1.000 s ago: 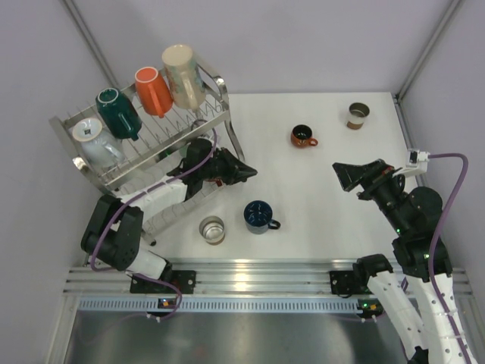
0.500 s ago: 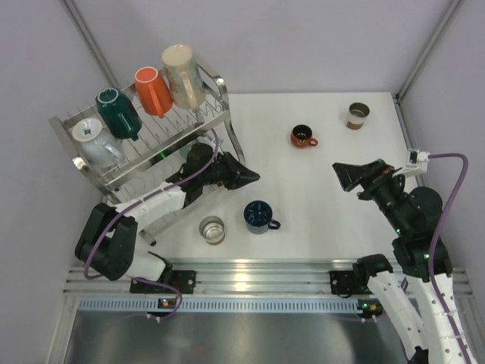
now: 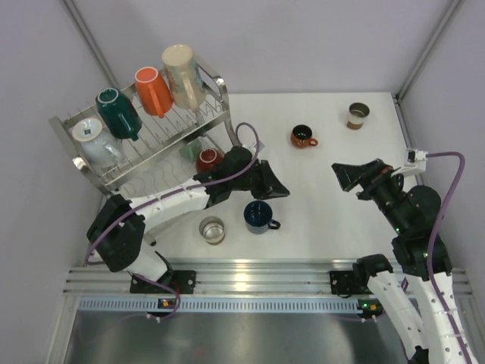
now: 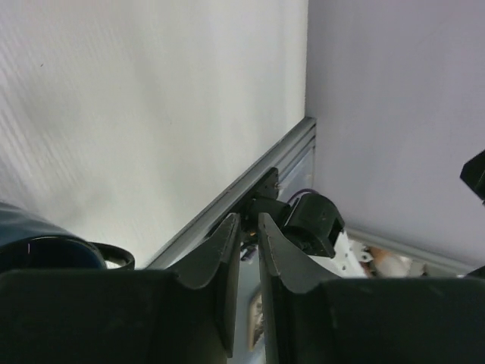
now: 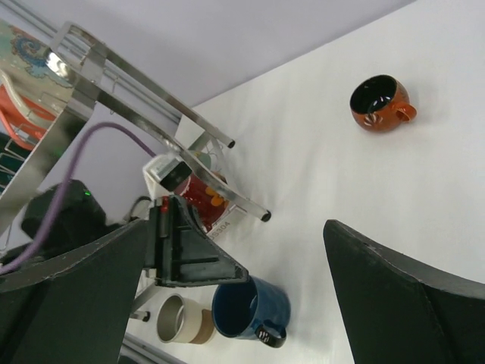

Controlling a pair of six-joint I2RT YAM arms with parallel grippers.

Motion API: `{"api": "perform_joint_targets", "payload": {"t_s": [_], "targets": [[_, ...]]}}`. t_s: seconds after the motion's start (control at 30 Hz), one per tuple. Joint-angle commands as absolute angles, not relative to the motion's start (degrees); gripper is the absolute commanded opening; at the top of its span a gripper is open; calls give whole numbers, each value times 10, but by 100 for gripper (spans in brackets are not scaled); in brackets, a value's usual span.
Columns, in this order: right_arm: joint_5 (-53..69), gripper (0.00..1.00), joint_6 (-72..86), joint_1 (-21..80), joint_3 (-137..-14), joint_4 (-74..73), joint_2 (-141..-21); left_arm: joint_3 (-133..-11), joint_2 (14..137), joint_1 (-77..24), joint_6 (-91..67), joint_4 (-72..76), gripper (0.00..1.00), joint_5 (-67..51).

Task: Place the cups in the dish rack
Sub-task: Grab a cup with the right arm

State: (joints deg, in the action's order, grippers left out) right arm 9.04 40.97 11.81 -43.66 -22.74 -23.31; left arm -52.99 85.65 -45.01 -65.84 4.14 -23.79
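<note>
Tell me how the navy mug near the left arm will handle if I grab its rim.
The navy mug looks like glossy ceramic: probably rigid, heavy for its size, and slick to grip. It stands upright and squat, so a nudge should slide it rather than tip it. Its side handle may make it hang off-centre.

Bare table (image 3: 326, 220) lies open between navy mug (image 3: 258, 216) and right gripper (image 3: 347, 178); left arm (image 3: 189, 199) seemingly blocks the lower tier of the rack (image 3: 151, 138).

White tabletop (image 3: 322, 227) lying between pale grey walls (image 3: 303, 38).
A ribbed aluminium rail (image 3: 258, 273) is running along its near edge; a slanted metal post (image 3: 430, 45) is standing far right.
</note>
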Motion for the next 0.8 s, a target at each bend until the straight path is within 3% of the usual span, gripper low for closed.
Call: {"api": "perform_joint_targets", "payload": {"t_s": [0.0,0.13,0.27,0.37,0.57,0.63,0.67,0.7,0.77], "targets": [[80,100,382,113,-461,-246,-261,-652,860,-496,-540,-59,22,-172],[62,100,357,114,-484,-273,-300,-738,853,-541,-430,-212,24,-53],[48,99,317,113,-499,-270,-336,-758,787,-565,-381,-271,26,86],[59,93,259,114,-508,-259,-393,-741,735,-573,-351,-274,36,162],[43,72,179,114,-543,-216,-564,-729,674,-571,-303,-273,62,214],[27,72,165,113,-568,-181,-608,-727,655,-572,-295,-272,71,215],[17,72,150,114,-578,-168,-653,-727,650,-572,-290,-272,88,211],[3,72,141,114,-590,-157,-677,-726,647,-571,-279,-272,98,204],[-21,73,113,114,-628,-132,-751,-724,639,-570,-267,-272,98,180]]}}
